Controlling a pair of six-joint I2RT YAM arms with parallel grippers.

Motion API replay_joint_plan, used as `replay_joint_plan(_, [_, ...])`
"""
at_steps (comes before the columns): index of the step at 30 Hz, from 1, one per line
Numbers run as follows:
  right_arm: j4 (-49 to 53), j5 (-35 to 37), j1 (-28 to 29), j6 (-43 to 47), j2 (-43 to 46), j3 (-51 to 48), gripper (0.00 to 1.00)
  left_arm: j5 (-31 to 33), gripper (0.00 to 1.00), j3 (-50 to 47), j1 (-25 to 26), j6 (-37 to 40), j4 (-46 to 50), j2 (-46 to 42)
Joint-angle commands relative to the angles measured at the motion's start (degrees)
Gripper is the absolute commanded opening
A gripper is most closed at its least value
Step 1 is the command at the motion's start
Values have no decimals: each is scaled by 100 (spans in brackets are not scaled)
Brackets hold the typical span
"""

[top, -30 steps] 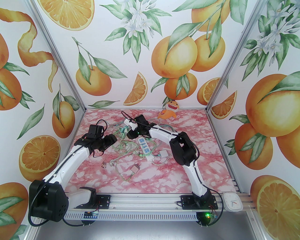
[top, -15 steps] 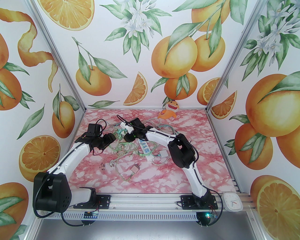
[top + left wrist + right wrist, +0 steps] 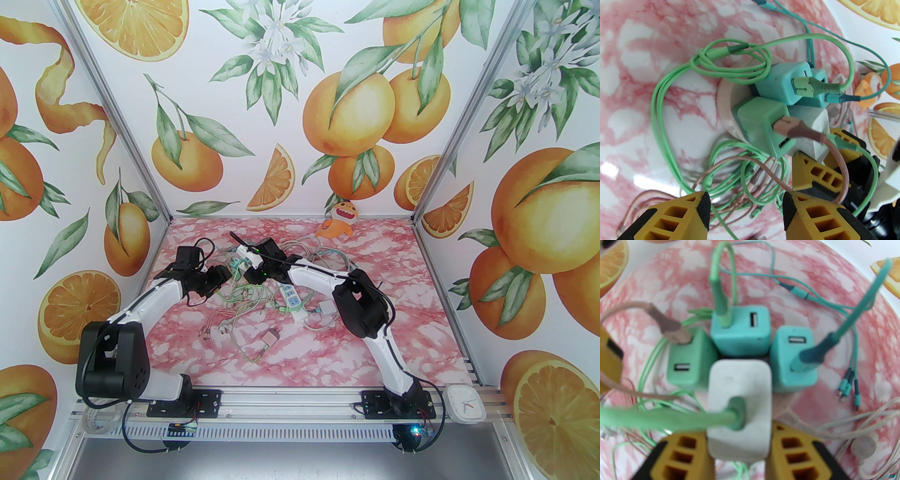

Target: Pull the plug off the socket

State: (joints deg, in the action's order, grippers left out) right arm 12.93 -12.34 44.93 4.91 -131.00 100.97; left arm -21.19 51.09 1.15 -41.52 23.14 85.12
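A round pinkish socket (image 3: 723, 103) lies on the marble table with several charger plugs stuck in it. Two are teal, one is mint green (image 3: 761, 121) and one is white (image 3: 739, 401). My right gripper (image 3: 740, 451) comes at the white plug (image 3: 816, 126) from the near side. Its yellow fingers (image 3: 689, 451) press both flanks of the plug, shut on it. A green cable runs out of that plug. My left gripper (image 3: 745, 211) hovers open beside the socket, with loose green and pink cables between its fingers. From above, the right gripper is at the plugs (image 3: 234, 266) and the left one stays apart to their left.
Tangled green, pink and white cables (image 3: 243, 300) spread around the socket. A white power strip (image 3: 290, 297) and a white adapter (image 3: 326, 308) lie to the right, and a pink adapter (image 3: 269, 337) lies nearer. An orange plush toy (image 3: 340, 218) sits at the back wall.
My right arm has swung left and lower onto the cluster of plugs. The left arm's elbow has shifted right while its gripper has drawn back slightly to the left.
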Motion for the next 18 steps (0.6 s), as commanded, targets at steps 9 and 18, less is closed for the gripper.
replay_joint_plan(9, [-201, 12, 161, -226, 336, -308, 31, -622, 55, -68, -308, 118, -1006, 278])
replay_joint_plan(18, [-206, -18, 184, -271, 325, -267, 32, -749, 55, -168, -182, 113, -1330, 534])
